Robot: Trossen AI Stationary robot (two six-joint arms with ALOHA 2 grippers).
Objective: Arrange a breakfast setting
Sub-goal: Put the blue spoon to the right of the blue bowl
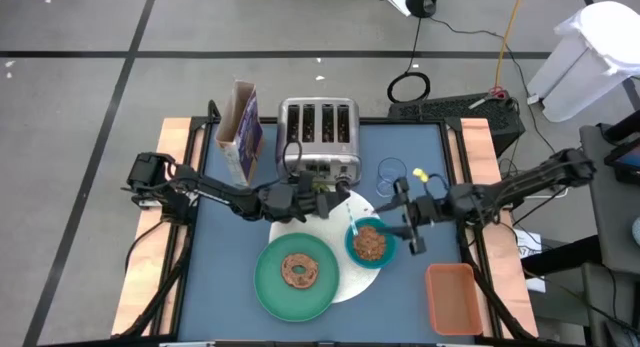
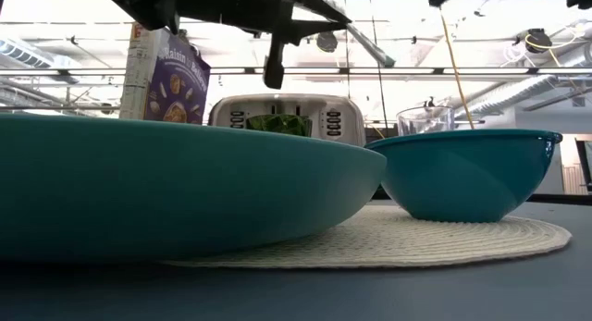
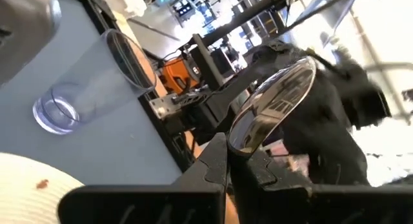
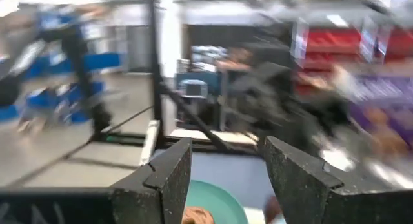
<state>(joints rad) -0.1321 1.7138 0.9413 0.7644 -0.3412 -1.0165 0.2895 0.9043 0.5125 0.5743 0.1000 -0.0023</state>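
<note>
Lying in front of the silver toaster (image 1: 318, 137), the large white round disc (image 1: 352, 287) carries the green plate (image 1: 272, 287) with the brown ring pastry (image 1: 299, 271) and, beside it, the teal bowl (image 1: 353, 249). The clear glass (image 1: 392, 172) stands beside the toaster. Over the disc the left gripper (image 1: 333, 202) pinches the metal spoon (image 3: 274, 104) — the right gripper (image 1: 412, 225), above the bowl, spreads wide and empty.
</note>
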